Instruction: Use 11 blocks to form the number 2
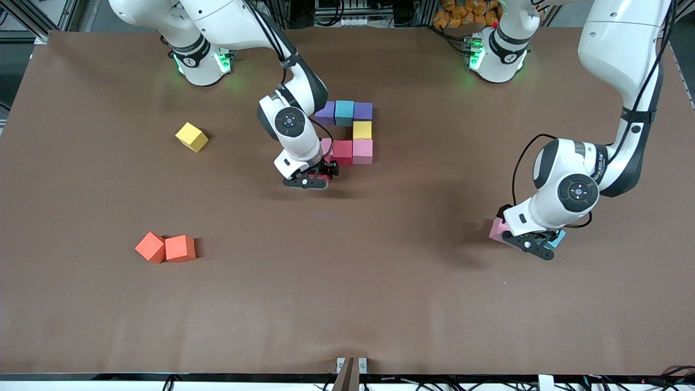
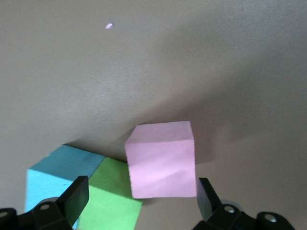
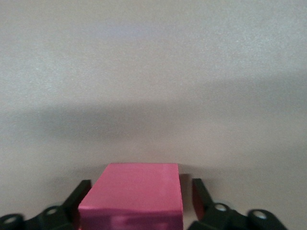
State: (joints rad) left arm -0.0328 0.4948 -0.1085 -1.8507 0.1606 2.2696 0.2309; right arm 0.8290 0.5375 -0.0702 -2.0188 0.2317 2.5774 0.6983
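The unfinished number 2 (image 1: 347, 133) lies in the middle of the table, toward the robots' bases. Its top row has a purple block (image 1: 326, 114), a teal block (image 1: 344, 112) and another purple block (image 1: 363, 111). A yellow block (image 1: 362, 130) lies under the last one, and the next row has a pink block (image 1: 362, 150), a crimson block (image 1: 342, 151) and one more pink block, mostly hidden by the arm. The right gripper (image 1: 317, 176) is low at the corner of the figure that is nearer to the camera. Its fingers (image 3: 201, 194) stand on both sides of a crimson block (image 3: 132, 201) with a small gap, so the grip looks released. The left gripper (image 1: 535, 245) is wide open and holds nothing; it hangs low over a pink block (image 2: 162, 159), a green block (image 2: 109, 196) and a sky-blue block (image 2: 53, 177), which lie together toward the left arm's end. Toward the right arm's end lie one loose yellow block (image 1: 191, 137) and two orange blocks (image 1: 164, 247), which touch each other.
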